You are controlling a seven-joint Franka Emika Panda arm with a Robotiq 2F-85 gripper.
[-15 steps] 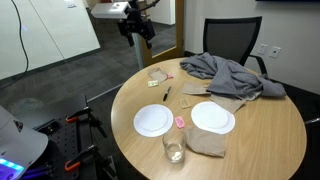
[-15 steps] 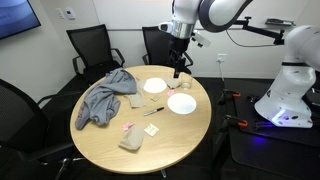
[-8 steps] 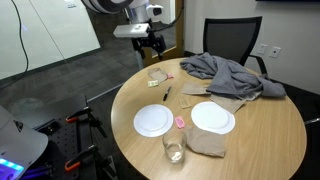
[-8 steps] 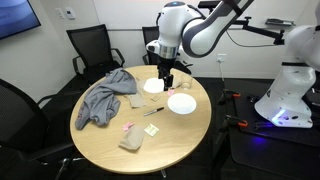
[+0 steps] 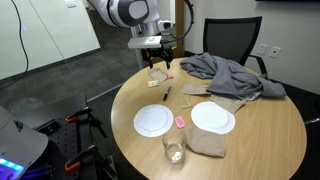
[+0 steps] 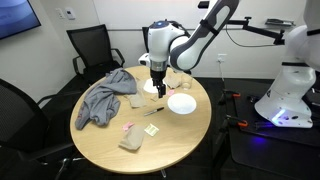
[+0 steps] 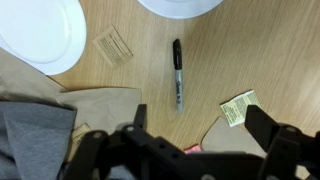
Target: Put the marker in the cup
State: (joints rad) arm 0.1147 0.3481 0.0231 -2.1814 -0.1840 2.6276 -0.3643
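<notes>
Here, the marker (image 7: 177, 75) lies outside the cup (image 5: 173, 149), beneath the spread pincer (image 7: 198, 122).

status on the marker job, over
Gripper open, empty, over the table. Marker lies flat, untouched. Cup upright, no marker inside. Two packets beside marker, not touching it.

white rounded arm (image 6: 165, 42), black jaws

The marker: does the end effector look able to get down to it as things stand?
Probably yes. In the wrist view the marker lies flat on the table, apart from the plate. The end effector hangs open above, with nothing between them.
</notes>
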